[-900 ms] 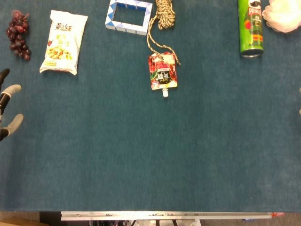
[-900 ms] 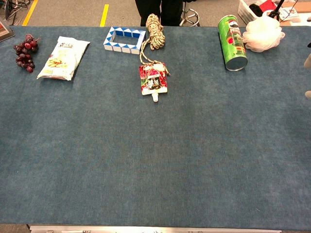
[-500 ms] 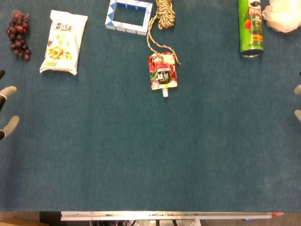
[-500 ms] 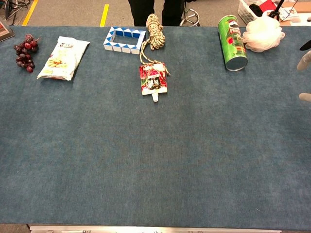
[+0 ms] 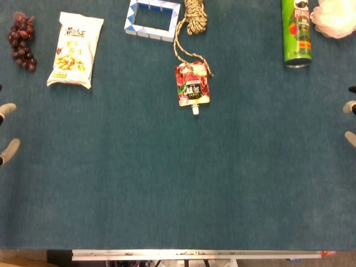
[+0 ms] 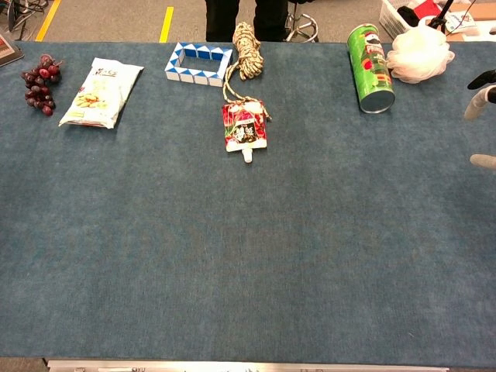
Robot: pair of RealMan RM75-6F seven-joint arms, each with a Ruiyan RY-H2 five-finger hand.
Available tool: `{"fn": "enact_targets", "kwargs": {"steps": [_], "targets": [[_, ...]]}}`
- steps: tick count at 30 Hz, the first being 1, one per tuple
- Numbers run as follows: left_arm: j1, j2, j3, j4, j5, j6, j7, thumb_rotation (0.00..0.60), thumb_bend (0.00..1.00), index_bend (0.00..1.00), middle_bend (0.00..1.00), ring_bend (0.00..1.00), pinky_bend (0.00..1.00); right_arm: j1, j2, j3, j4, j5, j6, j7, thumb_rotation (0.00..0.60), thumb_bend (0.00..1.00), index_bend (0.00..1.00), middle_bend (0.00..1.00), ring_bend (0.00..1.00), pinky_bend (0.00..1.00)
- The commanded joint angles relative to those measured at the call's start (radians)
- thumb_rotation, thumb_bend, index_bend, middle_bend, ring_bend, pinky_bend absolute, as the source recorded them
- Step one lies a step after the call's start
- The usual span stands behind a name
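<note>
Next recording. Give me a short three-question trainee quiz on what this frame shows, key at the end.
1. True or false: the green cylindrical chip can stands upright.
2. Which thing touches the red spouted drink pouch? A) braided rope bundle B) bunch of dark red grapes C) white mesh bath sponge
3. Fill in: the blue-and-white segmented frame lies between the rope bundle and the white ___ bag.

Key: 1 false, it lies on its side; 2 A; 3 snack.

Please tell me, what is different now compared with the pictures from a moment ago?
The left hand has drawn back toward the left edge of the head view, so only fingertips show. The right hand has come further in from the right edge. Neither holds anything. The grapes, snack bag, red pouch and green can lie where they were.
</note>
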Motion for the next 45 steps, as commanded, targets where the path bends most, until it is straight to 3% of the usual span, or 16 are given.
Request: {"fn": "enact_targets", "kwargs": {"steps": [1,12,17,21,23,27,29,33,36,37,39,41,45], "targets": [[-0.001,-0.001,-0.001,-0.001,0.002,-0.001,-0.002,0.6,0.16,0.3,0.13,0.13,0.17,-0.002,0.002,0.001,-0.002,0.0,0.004,0.0,0.6,0.0,0.46,0.27,0.22,0.47],[-0.013,-0.01,0.002,0.01,0.015,-0.017,-0.02,0.6,0.16,0.3,0.14,0.17,0.18,-0.01,0.011,-0.001,-0.009,-0.013,0.032,0.008,0.6,0.0,0.46,0.27,0.22,0.48],[-0.018,-0.016,0.003,0.019,0.018,-0.021,-0.032,0.6,0.16,0.3,0.16,0.3,0.23,-0.015,0.012,0.0,-0.006,-0.024,0.053,0.015,0.6,0.01,0.46,0.27,0.22,0.49],[-0.02,-0.019,0.002,0.023,0.02,-0.021,-0.035,0.6,0.16,0.3,0.16,0.43,0.31,-0.015,0.009,0.001,0.004,-0.034,0.062,0.019,0.6,0.03,0.46,0.27,0.24,0.51],[-0.02,-0.022,-0.001,0.026,0.023,-0.013,-0.039,0.6,0.16,0.3,0.16,0.49,0.4,-0.014,0.007,0.001,0.009,-0.037,0.066,0.021,0.6,0.03,0.46,0.27,0.28,0.56],[-0.019,-0.029,-0.004,0.037,0.033,0.008,-0.052,0.6,0.16,0.3,0.16,0.63,0.6,-0.012,0.006,0.002,0.014,-0.039,0.064,0.025,0.6,0.09,0.46,0.27,0.5,0.78],[-0.019,-0.035,-0.006,0.046,0.04,0.018,-0.058,0.6,0.16,0.3,0.16,0.72,0.69,-0.012,0.005,0.002,0.017,-0.041,0.065,0.024,0.6,0.15,0.46,0.27,0.64,0.86],[-0.02,-0.045,-0.011,0.06,0.045,0.033,-0.064,0.6,0.25,0.3,0.16,0.82,0.81,-0.013,-0.001,0.003,0.022,-0.045,0.074,0.019,0.6,0.31,0.46,0.27,0.79,0.96],[-0.018,-0.049,-0.012,0.064,0.042,0.034,-0.059,0.6,0.4,0.25,0.15,0.87,0.86,-0.015,-0.007,0.007,0.028,-0.046,0.082,0.012,0.6,0.63,0.46,0.27,0.9,1.0],[-0.018,-0.047,-0.009,0.062,0.041,0.029,-0.059,0.6,0.49,0.2,0.13,0.88,0.88,-0.016,-0.008,0.007,0.029,-0.046,0.083,0.008,0.6,0.79,0.46,0.28,0.93,1.0],[-0.019,-0.042,-0.005,0.055,0.035,0.015,-0.048,0.6,0.64,0.14,0.1,0.9,0.89,-0.019,-0.014,0.011,0.035,-0.047,0.093,-0.01,0.6,0.97,0.43,0.28,0.97,1.0],[-0.018,-0.037,-0.002,0.046,0.028,0.001,-0.027,0.6,0.81,0.1,0.05,0.9,0.9,-0.02,-0.022,0.014,0.044,-0.052,0.104,-0.021,0.6,1.0,0.39,0.26,0.98,1.0],[-0.02,-0.034,0.0,0.036,0.024,-0.011,-0.013,0.6,0.91,0.09,0.0,0.92,0.91,-0.023,-0.029,0.017,0.052,-0.054,0.115,-0.022,0.6,1.0,0.35,0.22,0.98,1.0]]}}
